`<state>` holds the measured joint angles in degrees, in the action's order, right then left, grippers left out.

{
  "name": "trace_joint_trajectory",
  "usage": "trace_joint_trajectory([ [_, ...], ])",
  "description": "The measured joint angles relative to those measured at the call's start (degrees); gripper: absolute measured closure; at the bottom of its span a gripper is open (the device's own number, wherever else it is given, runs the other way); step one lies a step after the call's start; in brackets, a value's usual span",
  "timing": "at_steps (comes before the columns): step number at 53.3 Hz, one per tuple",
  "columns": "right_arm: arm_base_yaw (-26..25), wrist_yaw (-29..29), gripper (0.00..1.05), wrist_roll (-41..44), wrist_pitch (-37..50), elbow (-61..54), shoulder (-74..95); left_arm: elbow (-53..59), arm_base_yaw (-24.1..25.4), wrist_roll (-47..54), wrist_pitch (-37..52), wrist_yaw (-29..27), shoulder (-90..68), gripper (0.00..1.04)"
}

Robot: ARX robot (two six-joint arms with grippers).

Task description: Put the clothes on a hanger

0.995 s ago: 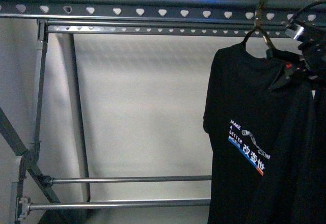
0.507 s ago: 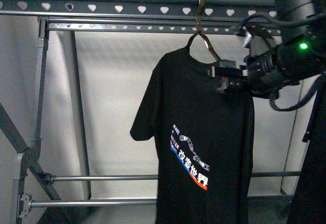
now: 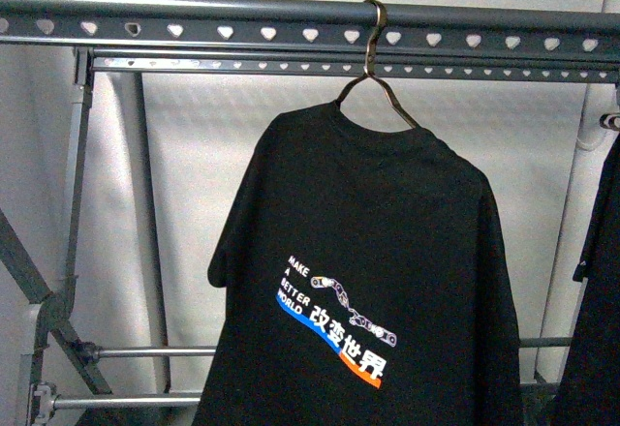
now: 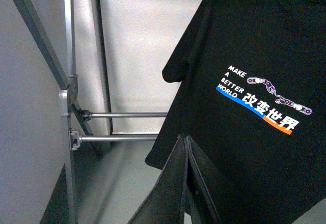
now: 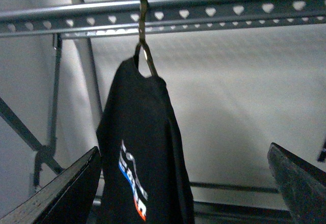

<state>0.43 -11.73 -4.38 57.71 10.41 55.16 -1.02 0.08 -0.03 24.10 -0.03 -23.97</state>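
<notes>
**Operator:** Where was the garment?

**Technician:** The black short-sleeved T-shirt with the white characters and blue-orange stripe (image 3: pixel 368 281) hung on the thin silvery-bronze metal hanger (image 3: pixel 373 82). The hanger's curved hook sat over the grey rail pierced with heart-shaped holes (image 3: pixel 194 24). The shirt hung clear of the lower crossbars (image 3: pixel 145 351), with both shoulders carried on the sloping hanger arms. By that evidence the task appeared complete.

**Operator:** State of each gripper?

**Technician:** Neither arm showed in the front view. In the right wrist view, the right gripper (image 5: pixel 183 183) had its two dark fingers (image 5: pixel 61 193) spread wide apart, holding nothing, with the shirt visible beyond and between them. In the left wrist view, the left gripper (image 4: pixel 186 142) had its fingers pressed together into a point, gripping nothing, positioned in front of the shirt's lower hem; contact with the fabric could not be determined.

**Operator:** Residual hazards?

**Technician:** Three, as assessed:
1. The left gripper tip was near the hem. Any forward motion could snag the cloth and drag the shirt off one hanger arm.
2. The hook appeared to rest loosely on the rail. A lateral knock could slide or unseat it.
3. A second dark garment (image 3: pixel 596 281) hung at the right edge. An arm sweeping there could tangle in it.
</notes>
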Motion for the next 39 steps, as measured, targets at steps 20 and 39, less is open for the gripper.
trace_joint_trajectory([
  [20, -0.4, 11.7, 0.76, 4.1, -41.6, -10.1, -39.2, 0.0, 0.0, 0.0, -9.3, 0.0, 9.5, 1.01],
  [39, -0.4, 11.7, 1.02, 4.3, -51.9, -10.1, -48.4, 0.0, 0.0, 0.0, -23.4, 0.0, 22.4, 1.01],
])
